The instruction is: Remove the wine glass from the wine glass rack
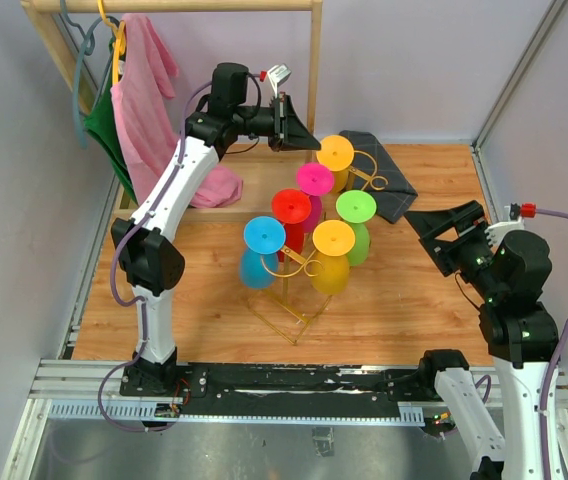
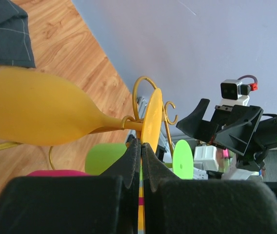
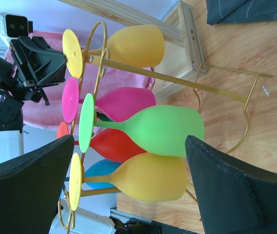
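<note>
The gold wire wine glass rack (image 1: pixel 299 322) stands mid-table with several coloured glasses hanging bowl-down. My left gripper (image 1: pixel 312 143) is shut, its tips against the rim of the back yellow glass's foot (image 1: pixel 336 152). In the left wrist view the fingertips (image 2: pixel 134 148) meet at the lower edge of that yellow foot (image 2: pixel 152 119), beside a scroll hook (image 2: pixel 141 85); I cannot tell whether they pinch it. My right gripper (image 1: pixel 426 238) is open and empty, right of the rack. In the right wrist view it (image 3: pixel 128 141) frames the green glass (image 3: pixel 163 129) and front yellow glass (image 3: pixel 148 178) from a distance.
A wooden clothes rack (image 1: pixel 316 60) stands at the back left with a pink cloth (image 1: pixel 149 95) and a green garment (image 1: pixel 99 125). A folded dark grey cloth (image 1: pixel 389 185) lies behind the wine rack. Magenta (image 1: pixel 314 178), red (image 1: pixel 291 205) and blue (image 1: pixel 264 235) glasses hang between.
</note>
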Controlling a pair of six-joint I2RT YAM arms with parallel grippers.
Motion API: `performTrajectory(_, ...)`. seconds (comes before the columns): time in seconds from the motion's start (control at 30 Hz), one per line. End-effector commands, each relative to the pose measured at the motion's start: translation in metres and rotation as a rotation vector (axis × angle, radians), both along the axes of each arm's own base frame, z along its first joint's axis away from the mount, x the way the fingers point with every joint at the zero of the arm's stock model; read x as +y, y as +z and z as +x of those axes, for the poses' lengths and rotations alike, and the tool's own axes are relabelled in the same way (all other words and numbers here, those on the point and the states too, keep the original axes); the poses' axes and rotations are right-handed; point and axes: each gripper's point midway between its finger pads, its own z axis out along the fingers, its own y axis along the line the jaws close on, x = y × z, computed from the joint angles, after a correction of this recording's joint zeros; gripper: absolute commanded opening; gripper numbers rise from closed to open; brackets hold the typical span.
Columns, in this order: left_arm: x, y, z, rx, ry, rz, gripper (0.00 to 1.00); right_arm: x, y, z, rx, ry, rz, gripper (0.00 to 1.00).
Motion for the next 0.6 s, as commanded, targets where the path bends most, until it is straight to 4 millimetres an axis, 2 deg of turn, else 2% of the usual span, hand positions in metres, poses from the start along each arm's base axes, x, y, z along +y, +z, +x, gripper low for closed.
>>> performTrajectory(0.0, -0.001, 0.007, -0.002, 0.003, -0.01, -0.026, 0.0, 0.002, -0.005, -0.002, 0.002, 0.011, -0.008, 0.98)
performTrajectory(0.3, 0.005, 0.01, 0.0, 0.057, 0.017, -0.036, 0.0, 0.002, -0.008, -0.001, 0.008, 0.007, -0.008, 0.98)
performTrajectory(0.57, 0.01, 0.021, 0.003, 0.13, 0.078, -0.054, 0.0, 0.004, -0.007, 0.001, 0.016, 0.019, -0.007, 0.99)
